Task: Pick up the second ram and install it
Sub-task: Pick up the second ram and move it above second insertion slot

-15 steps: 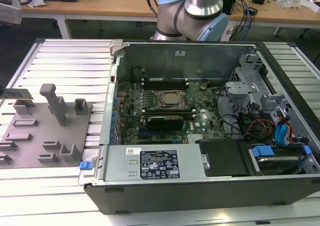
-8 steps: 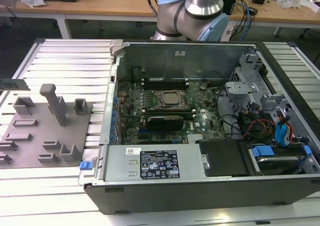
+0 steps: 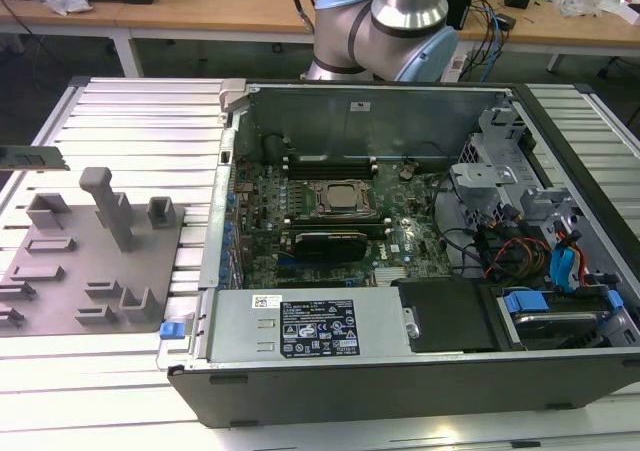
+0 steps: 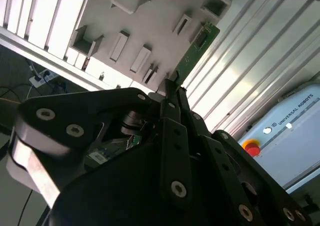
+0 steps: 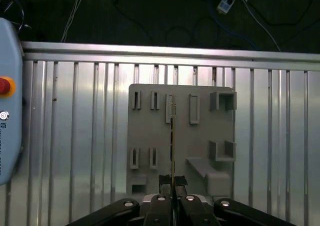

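The second ram [image 4: 194, 49] is a narrow green board, and my gripper [image 4: 172, 88] is shut on its near end. In the first wrist view I see the ram [image 5: 173, 131] edge-on as a thin line rising from between the black fingertips [image 5: 166, 180], over the grey holder plate [image 5: 200, 136]. In the exterior view the ram [image 3: 30, 157] hangs level in the air at the far left, above the grey holder plate [image 3: 60, 286]. The motherboard's long black slots [image 3: 330, 161] lie inside the open computer case [image 3: 400, 371], well to the exterior view's right of the ram.
The holder plate carries raised pockets and an upright post [image 3: 110, 206]. Inside the case are the CPU socket [image 3: 338, 199], a power supply [image 3: 310, 326] and cables [image 3: 520, 251]. A control box with a red button [image 4: 251, 148] sits beside the ribbed metal table [image 3: 130, 121].
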`<action>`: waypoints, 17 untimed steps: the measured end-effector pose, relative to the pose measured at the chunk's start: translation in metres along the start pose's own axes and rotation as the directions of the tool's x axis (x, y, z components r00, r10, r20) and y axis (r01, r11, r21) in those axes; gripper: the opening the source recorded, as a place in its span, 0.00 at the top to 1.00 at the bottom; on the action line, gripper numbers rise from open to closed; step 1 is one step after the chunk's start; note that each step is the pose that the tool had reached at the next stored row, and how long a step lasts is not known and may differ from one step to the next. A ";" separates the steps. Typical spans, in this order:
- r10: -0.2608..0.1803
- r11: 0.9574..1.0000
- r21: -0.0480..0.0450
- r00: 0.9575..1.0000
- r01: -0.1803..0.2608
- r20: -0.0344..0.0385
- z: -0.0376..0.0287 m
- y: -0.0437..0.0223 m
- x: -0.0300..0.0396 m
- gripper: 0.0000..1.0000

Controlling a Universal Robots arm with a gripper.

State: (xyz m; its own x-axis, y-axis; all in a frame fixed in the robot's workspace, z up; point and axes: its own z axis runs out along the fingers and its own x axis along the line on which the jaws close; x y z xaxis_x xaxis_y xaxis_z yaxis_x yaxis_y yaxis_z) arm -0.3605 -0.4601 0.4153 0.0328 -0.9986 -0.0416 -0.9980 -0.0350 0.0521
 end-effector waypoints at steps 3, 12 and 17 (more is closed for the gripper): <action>-0.001 1.000 0.000 1.000 0.001 0.001 0.0000 -0.0003 -0.0002 0.87; -0.001 1.000 0.000 1.000 0.001 0.002 -0.0020 -0.0368 0.0009 0.87; -0.001 1.000 0.000 1.000 0.001 0.001 -0.0032 -0.0606 0.0017 0.87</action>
State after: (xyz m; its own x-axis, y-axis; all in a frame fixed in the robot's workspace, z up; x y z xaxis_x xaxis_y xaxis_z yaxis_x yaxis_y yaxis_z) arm -0.2998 -0.4597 0.4153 0.0336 -0.9985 -0.0431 -0.9980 -0.0358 0.0524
